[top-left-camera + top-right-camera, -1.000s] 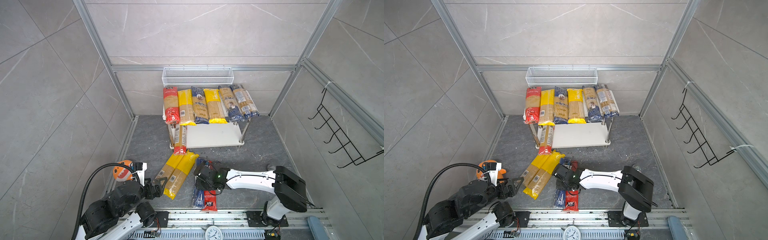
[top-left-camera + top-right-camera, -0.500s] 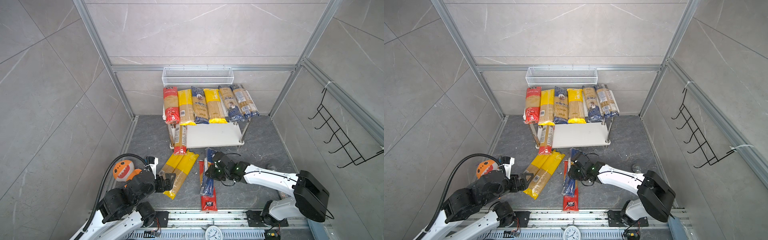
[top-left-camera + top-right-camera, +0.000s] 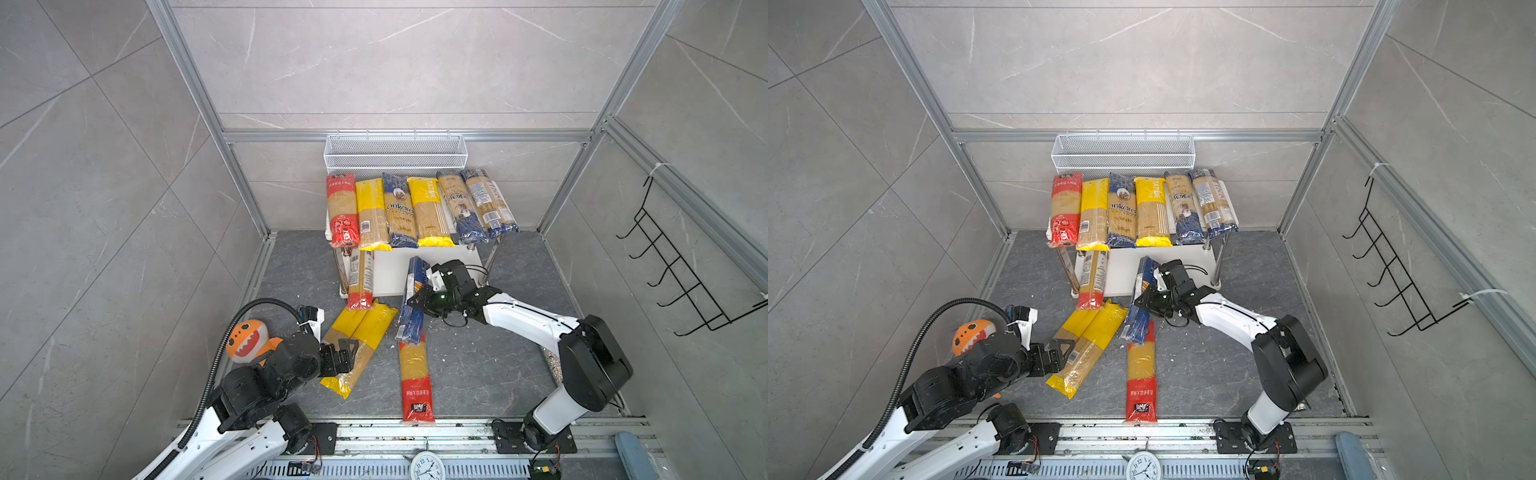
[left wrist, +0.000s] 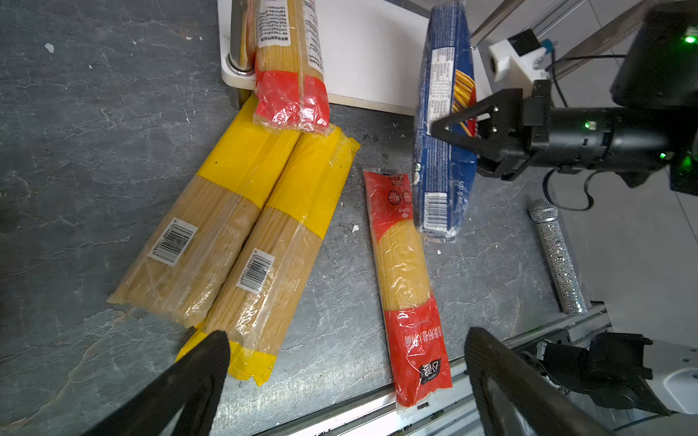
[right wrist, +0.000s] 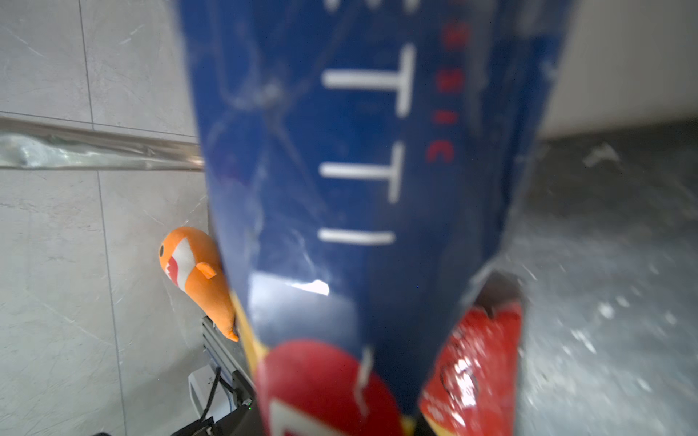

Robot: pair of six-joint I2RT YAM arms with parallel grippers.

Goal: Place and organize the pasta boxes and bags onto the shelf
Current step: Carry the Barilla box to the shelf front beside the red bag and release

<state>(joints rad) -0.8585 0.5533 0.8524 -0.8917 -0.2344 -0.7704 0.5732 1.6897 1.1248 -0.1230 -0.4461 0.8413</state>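
This is looking like a robotics lab cell: aluminium framing (image 3: 407,136) is bordering grey wall panels (image 3: 374,62), a robot arm (image 3: 528,322) is standing on a slotted mounting rail (image 3: 457,430) with a clock (image 3: 427,466), and a shelf (image 3: 386,274) is sitting staged inside.

An orange plush (image 3: 245,340) sits at the left, a mesh basket (image 3: 395,151) hangs at the back, a hook rack (image 3: 681,270) at the right.

Six packets (image 3: 428,212) were laid abreast atop the shelf (image 3: 386,274). Three others (image 3: 361,345) were spread on the floor (image 3: 478,365) before it.
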